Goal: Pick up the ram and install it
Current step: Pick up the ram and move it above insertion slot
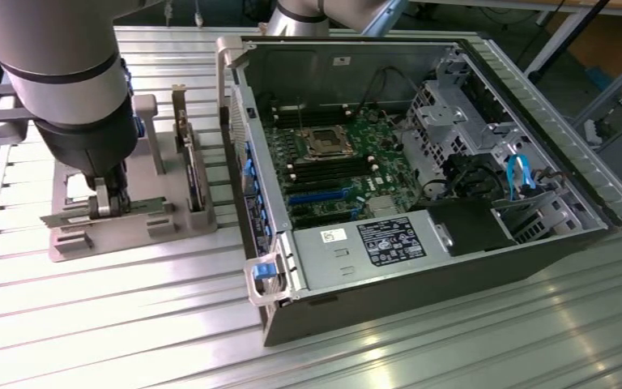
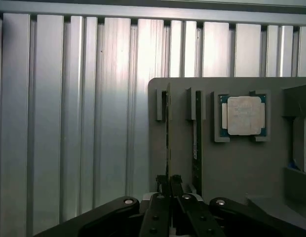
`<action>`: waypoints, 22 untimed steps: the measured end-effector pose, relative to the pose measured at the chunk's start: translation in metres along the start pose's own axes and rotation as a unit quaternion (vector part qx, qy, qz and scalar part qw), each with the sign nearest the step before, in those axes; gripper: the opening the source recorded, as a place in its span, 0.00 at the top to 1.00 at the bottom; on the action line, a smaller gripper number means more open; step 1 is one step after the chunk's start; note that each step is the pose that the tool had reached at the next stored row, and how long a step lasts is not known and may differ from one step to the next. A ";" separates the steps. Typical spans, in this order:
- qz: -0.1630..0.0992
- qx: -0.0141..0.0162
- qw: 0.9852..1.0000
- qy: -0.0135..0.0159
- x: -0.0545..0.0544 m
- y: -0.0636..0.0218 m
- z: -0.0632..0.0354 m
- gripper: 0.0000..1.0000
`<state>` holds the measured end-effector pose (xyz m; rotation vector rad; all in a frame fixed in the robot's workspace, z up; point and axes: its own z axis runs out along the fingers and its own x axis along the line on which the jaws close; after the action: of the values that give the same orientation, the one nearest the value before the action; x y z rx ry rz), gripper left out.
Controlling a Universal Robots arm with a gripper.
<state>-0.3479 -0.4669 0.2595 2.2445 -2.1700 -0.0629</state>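
My gripper (image 2: 169,181) pinched nearly shut on the ram (image 2: 168,133), held edge-up above its grey holder (image 2: 232,168).

The table (image 1: 127,324) is silver aluminium, striped with long grooves. At the left of the exterior view sits a plain grey holder (image 1: 127,223). The gripper (image 2: 169,180) is black and the ram (image 2: 168,123) dark green. The CPU chip (image 2: 243,115) is silver, edged green. The motherboard (image 1: 343,154) is green with blue slots (image 1: 317,197), inside a black case (image 1: 398,300).
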 end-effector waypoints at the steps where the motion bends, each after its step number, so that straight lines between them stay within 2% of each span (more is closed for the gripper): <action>1: 0.000 0.000 1.000 0.000 0.000 0.0002 -0.0041 0.88; 9: 0.000 0.000 1.000 0.000 0.000 0.0008 -0.0201 0.88; 12: 0.000 0.000 1.000 0.000 0.000 0.0012 -0.0307 0.88; 22: 0.000 0.000 1.000 0.000 -0.001 0.0018 -0.0537 0.88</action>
<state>-0.3475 -0.4669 0.3133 2.2444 -2.1700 -0.0629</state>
